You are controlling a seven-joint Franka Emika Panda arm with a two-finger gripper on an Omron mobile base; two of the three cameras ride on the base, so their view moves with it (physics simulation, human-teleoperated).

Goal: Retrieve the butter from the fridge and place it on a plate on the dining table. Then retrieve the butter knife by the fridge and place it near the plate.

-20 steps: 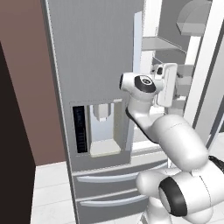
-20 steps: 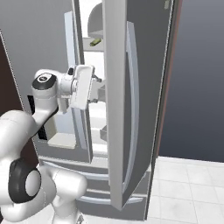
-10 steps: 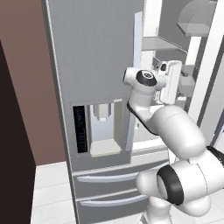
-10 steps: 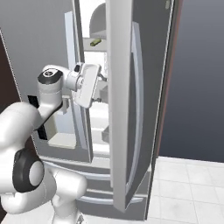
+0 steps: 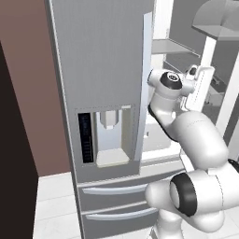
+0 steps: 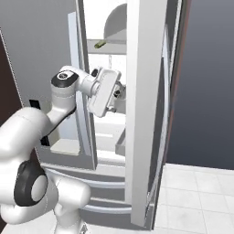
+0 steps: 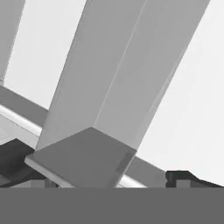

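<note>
Behind the fridge's [image 6: 146,114] open right door, a small yellowish item [image 6: 99,44] lies on a high shelf, too small to identify. Gripper [image 7: 105,177] jaws stand wide apart, holding nothing; its tips are mostly cut off.

Left base view is looking forward from behind-left at the fridge [image 5: 107,93] front. Right base view is facing the same fridge from behind-right, into its open compartment. Hand view is sitting very close to a grey fridge part.
</note>
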